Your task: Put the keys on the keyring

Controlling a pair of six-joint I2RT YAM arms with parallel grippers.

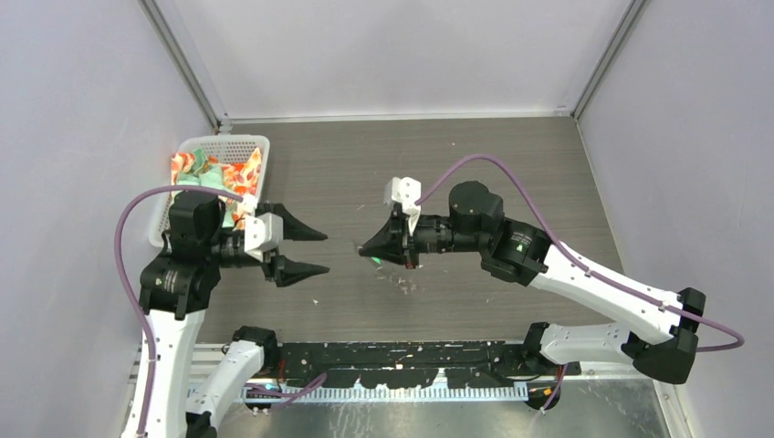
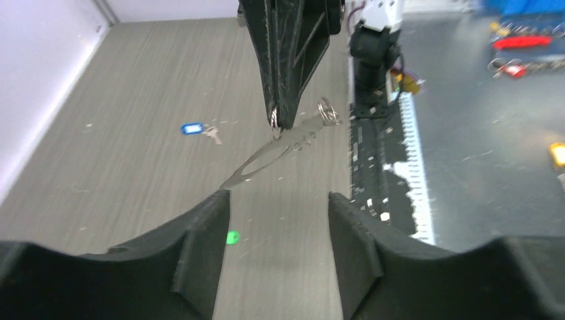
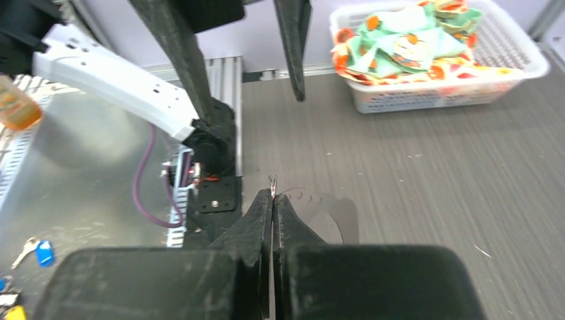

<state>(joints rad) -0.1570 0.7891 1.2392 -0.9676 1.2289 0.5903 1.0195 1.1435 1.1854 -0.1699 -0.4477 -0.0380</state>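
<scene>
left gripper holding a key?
No, the left gripper is open with nothing between its fingers; the blue key lies on the table.

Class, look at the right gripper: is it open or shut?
Shut: the right gripper shows no gap between its fingers, which pinch the keyring wire at their tips.

Walls (image 1: pixel 392 55) were pale lavender panels on three sides | tabletop (image 1: pixel 511 155) was grey wood-grain | aluminium posts (image 1: pixel 183 64) stood at back corners

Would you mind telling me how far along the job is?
Done: the right gripper is shut on the keyring. In hand: the open, empty left gripper faces it. Left: the blue key and the green key lie on the table, neither threaded.
</scene>
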